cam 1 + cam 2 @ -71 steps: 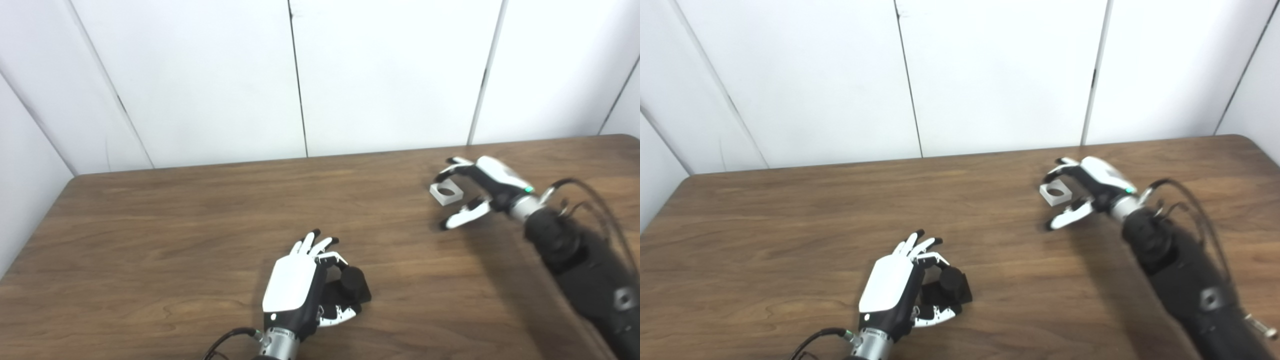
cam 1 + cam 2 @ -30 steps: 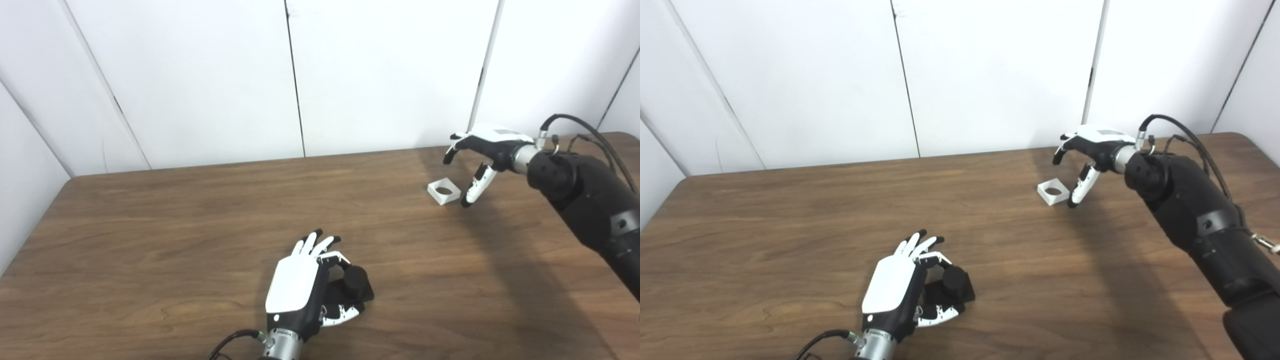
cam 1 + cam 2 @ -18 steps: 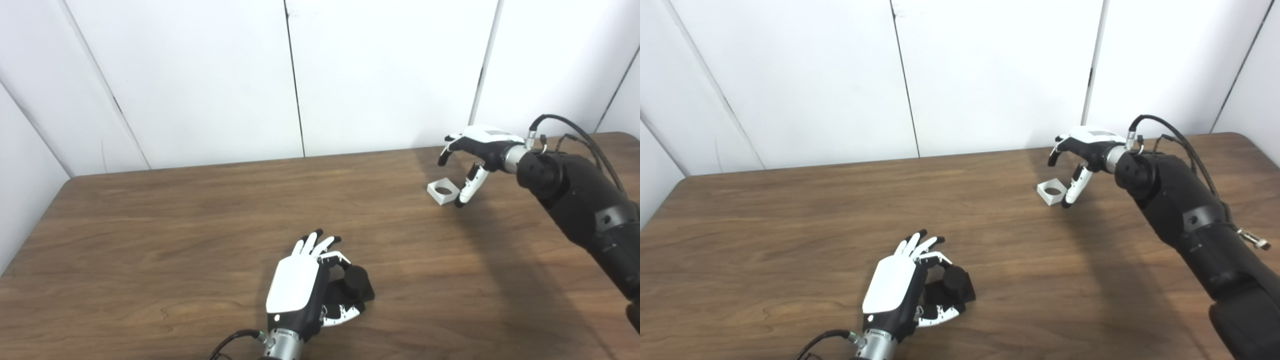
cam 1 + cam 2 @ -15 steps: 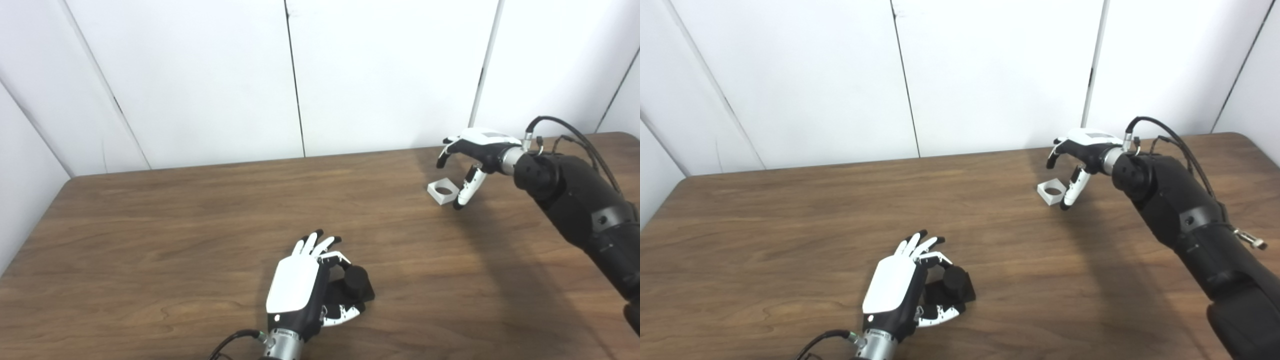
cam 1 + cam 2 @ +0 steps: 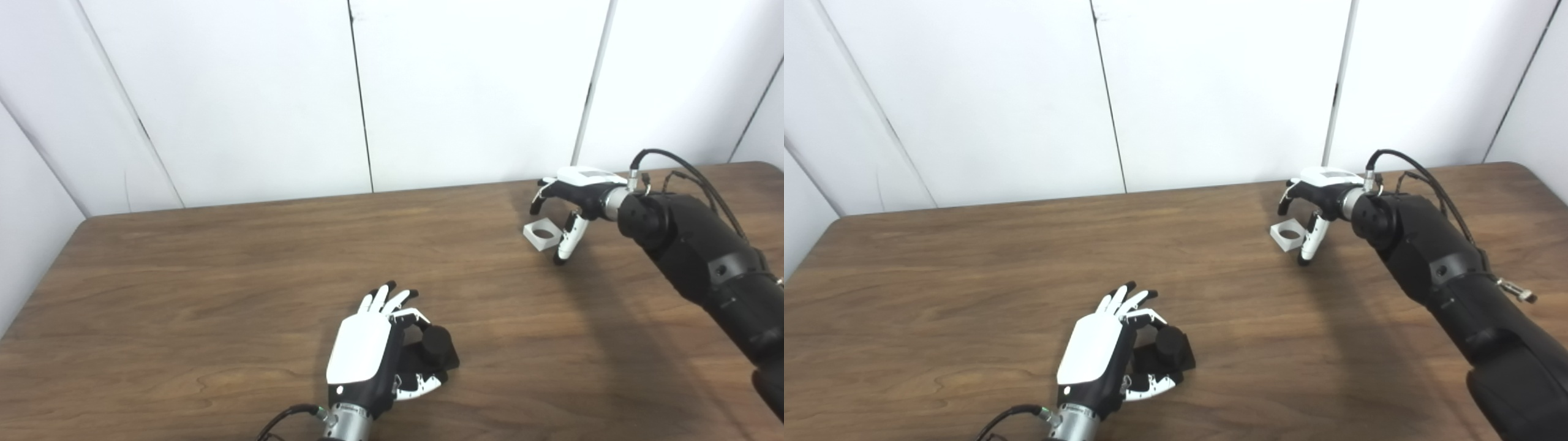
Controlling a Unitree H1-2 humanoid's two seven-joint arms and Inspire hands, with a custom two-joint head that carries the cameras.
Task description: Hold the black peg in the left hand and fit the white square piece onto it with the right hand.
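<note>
Bring your right hand (image 5: 566, 205) down squarely so its parted fingers (image 5: 564, 239) straddle the one white square piece (image 5: 542, 236) near the tabletop's (image 5: 184, 275) far right edge, then close. Your left hand (image 5: 373, 355), near the front edge, is clamped on the one black peg (image 5: 436, 349).

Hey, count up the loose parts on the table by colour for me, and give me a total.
Black: 1, the black peg, held in the left robot hand.
White: 1, the white square piece, lying on the table under the open right robot hand.
Total: 2.
</note>
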